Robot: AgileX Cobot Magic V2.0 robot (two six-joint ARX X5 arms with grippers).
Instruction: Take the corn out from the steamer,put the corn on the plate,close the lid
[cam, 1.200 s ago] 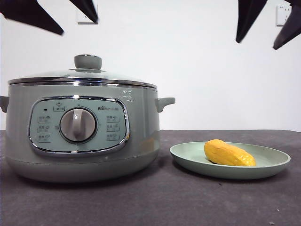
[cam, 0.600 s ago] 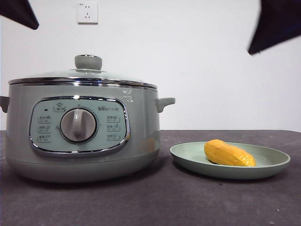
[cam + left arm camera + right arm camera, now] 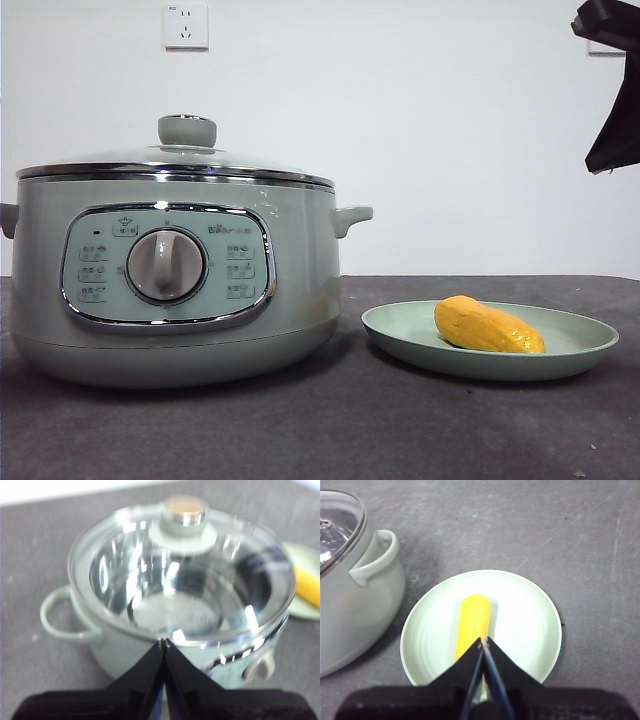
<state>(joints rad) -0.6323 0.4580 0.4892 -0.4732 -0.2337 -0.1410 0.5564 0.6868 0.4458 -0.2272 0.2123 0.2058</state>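
The yellow-orange corn (image 3: 487, 327) (image 3: 473, 621) lies on the pale green plate (image 3: 560, 345) (image 3: 530, 625), to the right of the steamer (image 3: 170, 270) (image 3: 350, 605). The glass lid (image 3: 175, 160) (image 3: 180, 580) sits closed on the steamer with its green knob (image 3: 187, 130) on top. Beside the steamer my left gripper (image 3: 164, 642) hangs shut and empty, out of the front view. My right gripper (image 3: 483, 642) is shut and empty, well above the corn; only a black part of an arm (image 3: 612, 80) shows at the front view's top right.
The dark grey table (image 3: 340, 430) carries only the steamer and the plate. A white wall with a socket (image 3: 186, 26) stands behind. The steamer's side handle (image 3: 350, 217) points toward the plate.
Both arms have come down. The black tips at the top left have left the front view, and the one at the top right has drawn back to the corner. Steamer, lid, corn unmoved.
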